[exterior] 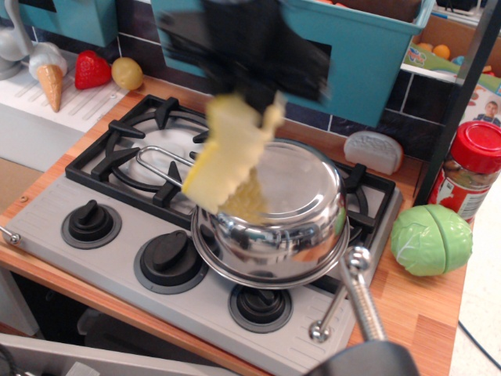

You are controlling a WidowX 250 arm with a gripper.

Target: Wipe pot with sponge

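Observation:
The shiny steel pot [290,215] sits upside down on the toy stove [117,227], its wire-loop handle [160,160] pointing left over the back-left burner. My gripper [244,94] is motion-blurred above the pot's left side and is shut on the pale yellow egg-crate sponge [227,153]. The sponge hangs down tilted, and its lower edge is at the pot's upturned bottom on the left; the blur hides whether it touches.
A green toy cabbage [432,239] lies right of the stove, with a red-lidded jar [470,168] behind it. A grey-white rounded block [373,151] rests at the back. A strawberry [92,69], a yellow ball [127,73] and an ice-cream cone [49,74] sit at the back left. A teal bin [368,55] hangs overhead.

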